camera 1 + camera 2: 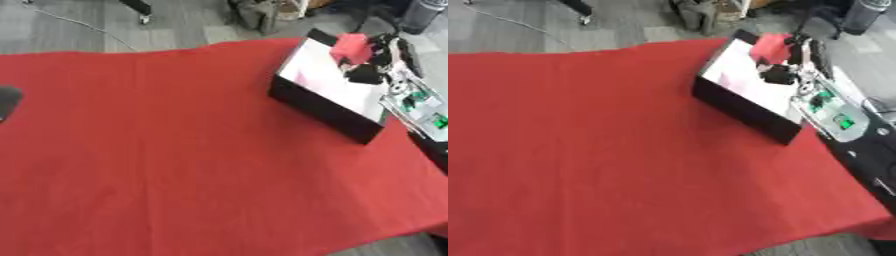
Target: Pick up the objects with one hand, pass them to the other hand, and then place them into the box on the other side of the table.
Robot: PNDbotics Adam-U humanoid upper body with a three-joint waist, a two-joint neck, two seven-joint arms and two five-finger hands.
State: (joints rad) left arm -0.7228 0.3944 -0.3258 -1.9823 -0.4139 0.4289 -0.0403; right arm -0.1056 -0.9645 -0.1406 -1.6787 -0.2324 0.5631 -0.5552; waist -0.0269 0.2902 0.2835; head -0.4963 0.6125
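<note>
- At nine o'clock, a dark shape (7,101) at the cloth's (175,150) edge may be my left hand; I can't tell its fingers.
- Toward one o'clock, the box (319,107) sits black-walled with a pale floor; I see something pink lying inside already.
- Over its far end, my right hand (785,67) holds a red block (770,47), fingers curled on it.
- I judge the block light and stiff, best held by its flat sides.

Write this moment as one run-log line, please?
right hand: holding red block over box | left hand: out of view | block: not yet released | table: red cloth
</note>
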